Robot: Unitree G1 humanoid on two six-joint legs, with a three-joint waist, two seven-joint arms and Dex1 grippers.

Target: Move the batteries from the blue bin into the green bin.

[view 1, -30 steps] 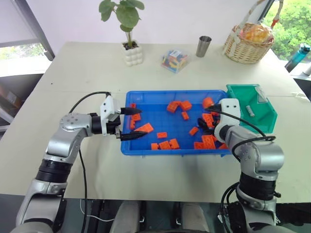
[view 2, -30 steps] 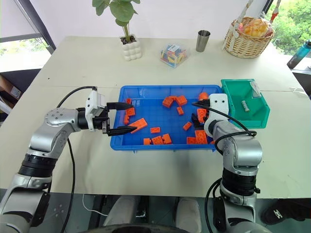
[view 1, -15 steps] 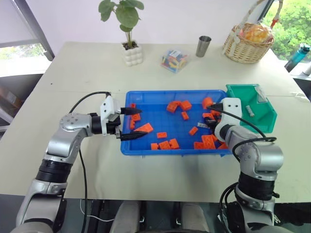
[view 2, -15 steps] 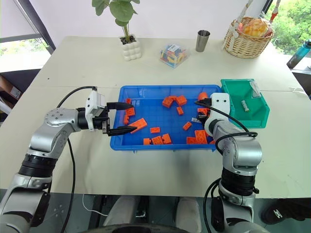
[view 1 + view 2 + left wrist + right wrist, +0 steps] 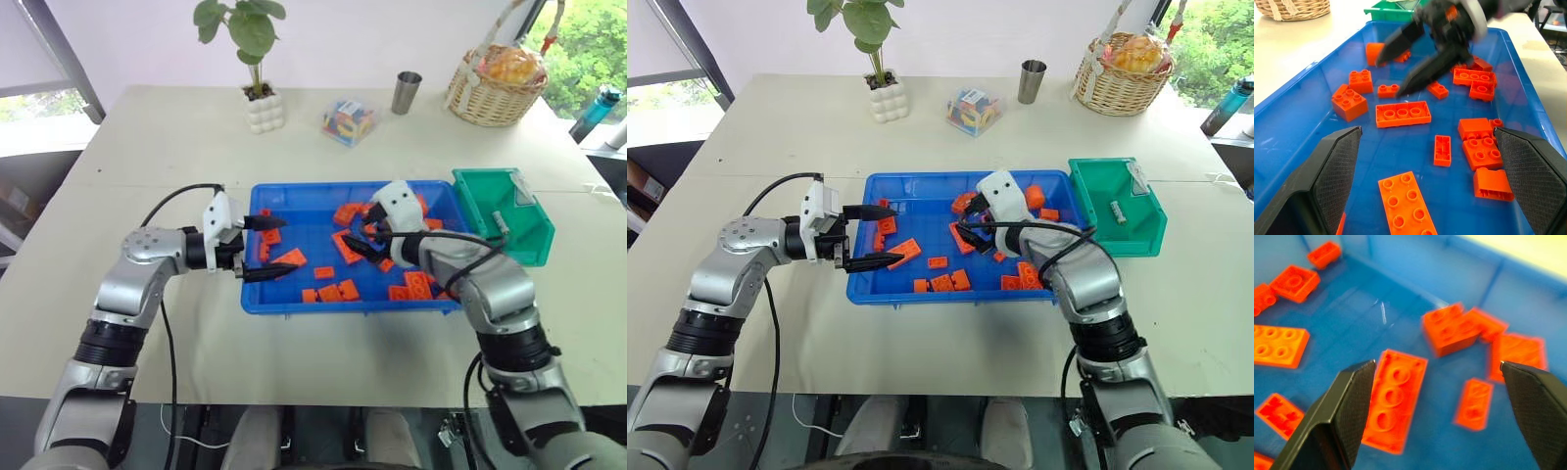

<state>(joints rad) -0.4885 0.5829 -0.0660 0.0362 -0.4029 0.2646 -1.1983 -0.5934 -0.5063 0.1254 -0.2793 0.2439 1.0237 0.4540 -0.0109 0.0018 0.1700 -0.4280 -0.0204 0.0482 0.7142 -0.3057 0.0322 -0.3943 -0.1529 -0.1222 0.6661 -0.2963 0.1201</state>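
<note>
The blue bin (image 5: 348, 186) sits mid-table, scattered with orange bricks (image 5: 338, 292). Touching its right end is the green bin (image 5: 519, 245), and one silver battery (image 5: 503, 221) lies inside it. My left gripper (image 5: 274, 249) is open and level at the blue bin's left end, just over the rim. My right gripper (image 5: 358, 242) is over the middle of the blue bin, pointing left and down. It is open above a long orange brick (image 5: 1393, 399) with nothing between its fingers. The left wrist view also catches this gripper (image 5: 1391, 76) above the bricks.
Along the table's far side stand a potted plant (image 5: 265, 108), a clear box of coloured pieces (image 5: 351, 120), a metal cup (image 5: 407, 92) and a wicker basket (image 5: 495, 83). A bottle (image 5: 598, 113) stands beyond the right edge. Bare table lies in front of the bins.
My right gripper has swung left from the blue bin's right end to its middle, rolling as it went. The left arm has stayed put.
</note>
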